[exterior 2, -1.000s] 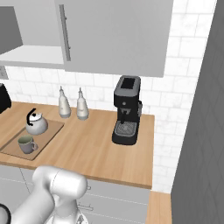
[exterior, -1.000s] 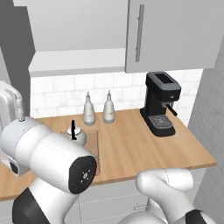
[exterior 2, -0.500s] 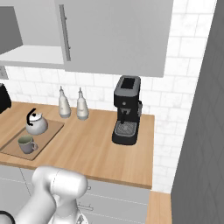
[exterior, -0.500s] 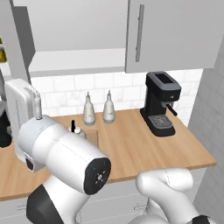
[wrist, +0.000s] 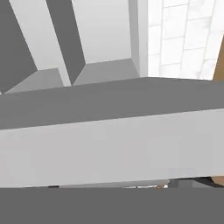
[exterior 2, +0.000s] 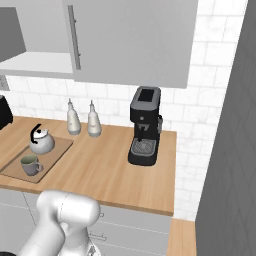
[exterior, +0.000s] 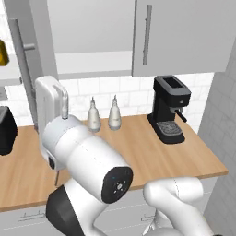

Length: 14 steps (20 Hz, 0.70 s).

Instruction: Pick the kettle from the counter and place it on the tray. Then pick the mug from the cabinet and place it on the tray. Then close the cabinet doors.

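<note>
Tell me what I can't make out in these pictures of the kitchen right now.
- The jaws: whether they are open or shut can't be told.
- Tray with kettle and mug: seen in the right base view; in the left base view the arm covers that stretch of counter.
- Left cabinet door: its top is cut off by the left base view's edge.

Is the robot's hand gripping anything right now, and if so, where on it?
That cannot be told. The kettle and mug sit on the tray, unheld.
</note>
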### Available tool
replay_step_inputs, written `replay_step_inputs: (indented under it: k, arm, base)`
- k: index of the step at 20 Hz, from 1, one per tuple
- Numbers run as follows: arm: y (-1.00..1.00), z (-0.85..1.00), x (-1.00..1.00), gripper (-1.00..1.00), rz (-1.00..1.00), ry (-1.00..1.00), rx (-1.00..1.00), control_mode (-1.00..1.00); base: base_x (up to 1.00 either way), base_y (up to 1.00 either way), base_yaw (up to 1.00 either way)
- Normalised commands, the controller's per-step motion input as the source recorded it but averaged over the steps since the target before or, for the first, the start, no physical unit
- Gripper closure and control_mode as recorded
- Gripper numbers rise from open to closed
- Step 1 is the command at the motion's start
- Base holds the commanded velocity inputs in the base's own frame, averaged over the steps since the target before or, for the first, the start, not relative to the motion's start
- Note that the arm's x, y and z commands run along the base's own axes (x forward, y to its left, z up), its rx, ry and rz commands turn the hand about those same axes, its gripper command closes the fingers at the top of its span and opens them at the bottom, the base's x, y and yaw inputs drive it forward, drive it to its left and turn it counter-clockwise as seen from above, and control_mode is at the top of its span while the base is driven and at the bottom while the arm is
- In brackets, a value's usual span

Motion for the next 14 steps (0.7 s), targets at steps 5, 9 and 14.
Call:
replay_step_inputs:
  k: [5,9,14]
  arm:
    - [-0.45,0.04,0.36,-1.0,-0.12,0.0,0.03,-1.0]
    - [-0.53,0.0,0.36,-1.0,-0.11,0.0,0.03,-1.0]
    - [-0.58,0.0,0.41,-1.0,-0.13,0.0,0.04,-1.0]
  base:
    - [0.0,0.0,0.0]
    - [0.0,0.0,0.0]
    - [0.0,0.0,0.0]
